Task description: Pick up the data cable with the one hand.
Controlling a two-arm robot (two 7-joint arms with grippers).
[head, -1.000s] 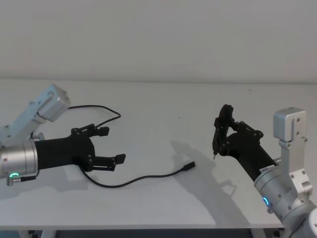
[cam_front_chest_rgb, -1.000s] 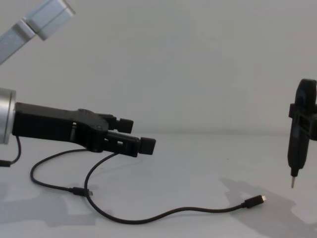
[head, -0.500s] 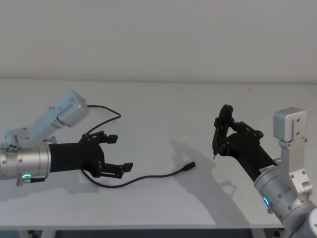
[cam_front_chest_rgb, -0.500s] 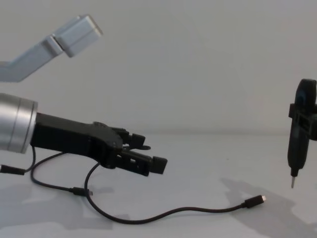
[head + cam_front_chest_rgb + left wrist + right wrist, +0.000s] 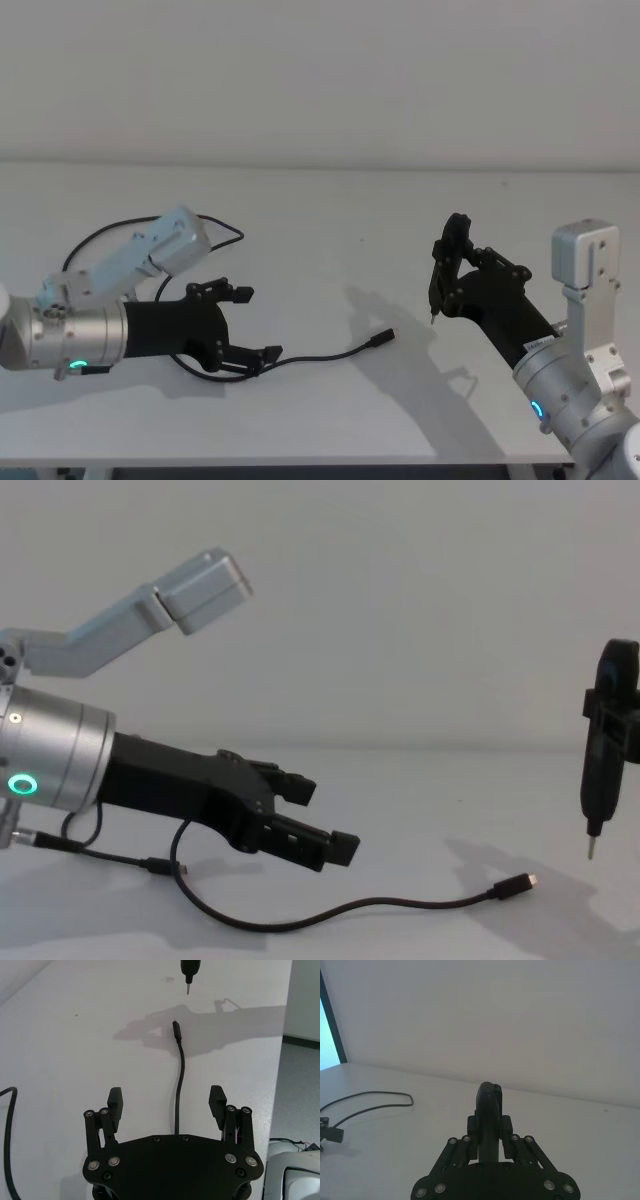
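OK, left gripper (image 5: 255,322) sits low at near-left, jaws wide open, gripping nothing. Data cable (image 5: 180,1070) lies flat on the table (image 5: 330,230) just below, lined up between its 2 fingers (image 5: 115,1097), long axis left-right, plug end (image 5: 383,336) to the right; rest loops far-left. Left arm is nearer; right gripper (image 5: 438,285) hangs well apart at right. 1 cable, 2 grippers.
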